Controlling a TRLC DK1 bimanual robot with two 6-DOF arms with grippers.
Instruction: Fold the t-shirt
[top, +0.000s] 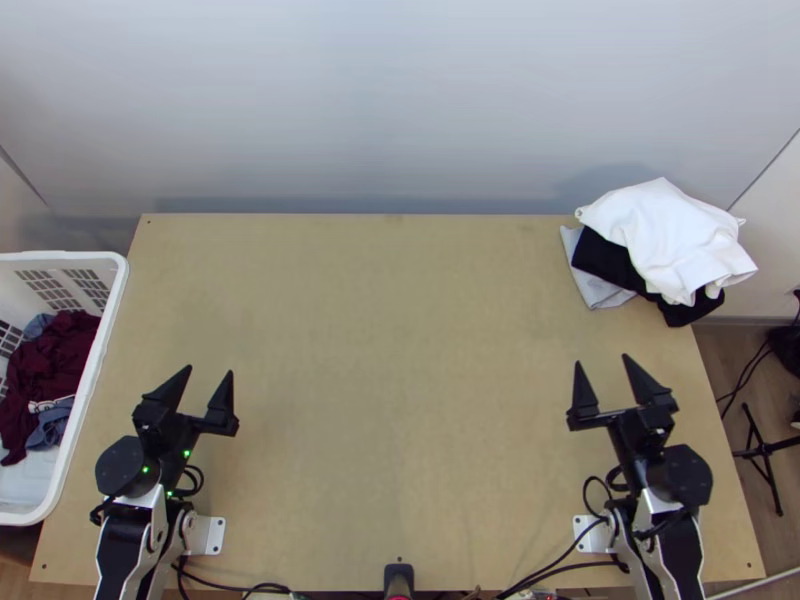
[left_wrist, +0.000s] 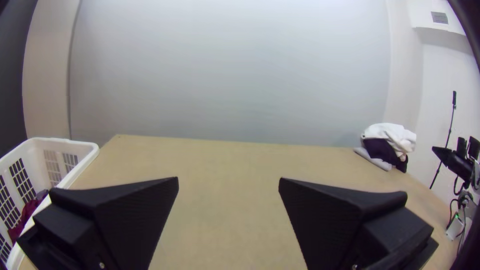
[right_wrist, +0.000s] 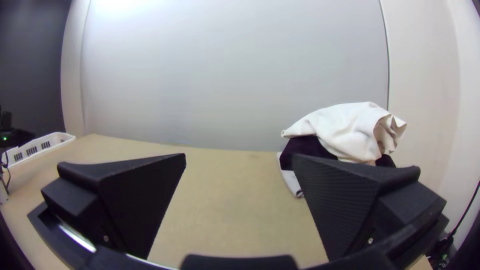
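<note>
T-shirt: can't say for sure which piece it is. Best candidates are the white cloth (top: 665, 235), bunched on top of the pile at upper right of the top view, and the dark red cloth (top: 55, 355), crumpled at the left edge.

White one sits loose, edges draped unevenly, over a dark cloth (top: 603, 256) and a flatter light grey cloth (top: 598, 288); pile is on the far right corner of the desk (top: 400, 350). Dark red one lies with a blue cloth (top: 52, 428) in the white basket (top: 60, 256).

Progress: no fold under way. My read is the job's at its start, with pick, spread and folds all left, if the shirt's in the basket. If it's the white one, it doesn't look neatly folded either. Can't rule out a finished piece lower in the pile.

Left gripper (top: 210, 371), lower left: jaws wide open, holding nothing. Right gripper (top: 602, 360), lower right: same.

No labels or writing I can read on the cloths.
</note>
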